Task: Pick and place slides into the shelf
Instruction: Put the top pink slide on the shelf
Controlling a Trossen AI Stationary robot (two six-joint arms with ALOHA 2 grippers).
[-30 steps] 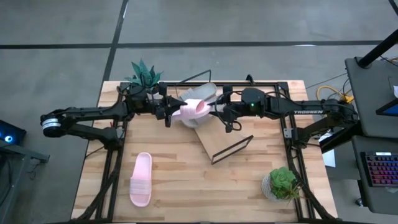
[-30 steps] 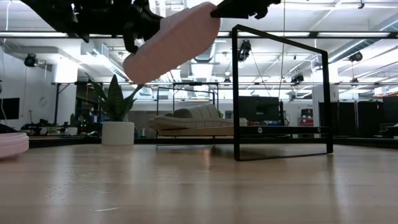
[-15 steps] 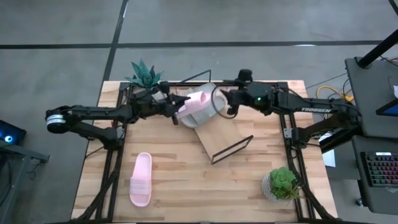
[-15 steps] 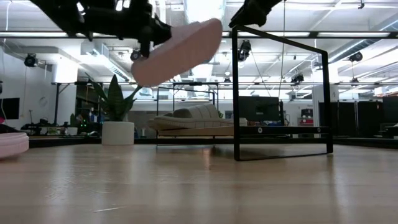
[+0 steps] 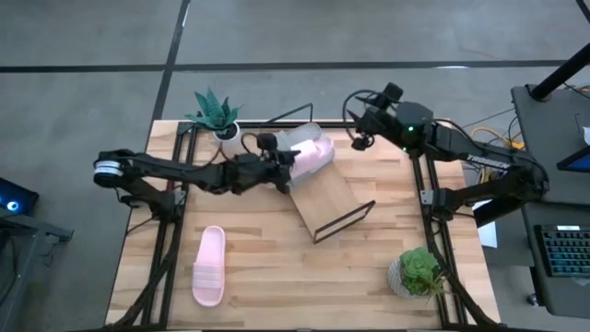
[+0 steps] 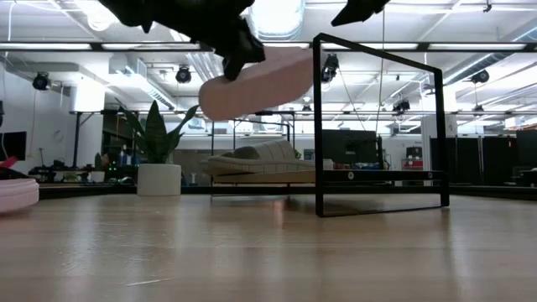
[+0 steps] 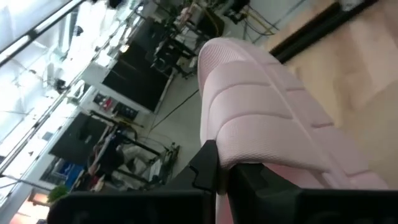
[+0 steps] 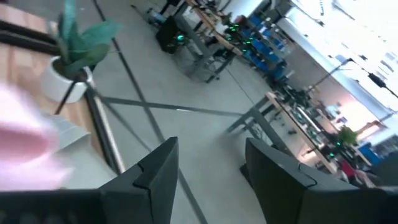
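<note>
High view showed the plank table (image 5: 267, 277) as the largest thing, with both dark arms reaching in over its far half. The shelf (image 5: 324, 198), a slanted light-wood board on a thin black wire frame, stood near the middle of the table, its upper end just beneath and beyond the left gripper (image 5: 284, 170). That gripper was clamped tight on a pale pink slide (image 5: 311, 157), which it held in the air over the shelf's upper end; the sandal stuck out past the fingertips toward the right arm. In the low view the same pink slide (image 6: 260, 82) hung tilted well above the tabletop, beside the top bar of the black wire frame (image 6: 382, 126). The left wrist view showed the ribbed strap of that slide (image 7: 267, 118) filling the space directly ahead of the fingers (image 7: 208, 171).

The right gripper (image 5: 361, 136) was raised near the far edge of the table, apart from the pink slide and to the right of it, with its fingers (image 8: 155, 171) partly open and nothing between them.

A grey slide (image 5: 297, 138) lay on the upper part of the shelf, just beyond the left gripper and partly under the held sandal. A second pale pink slide (image 5: 209, 266) lay flat on the table, well apart from the left gripper, toward the near left. A spiky potted plant (image 5: 215, 112) stood at the far edge behind the left gripper, and a leafy potted plant (image 5: 417, 270) at the near right corner.
</note>
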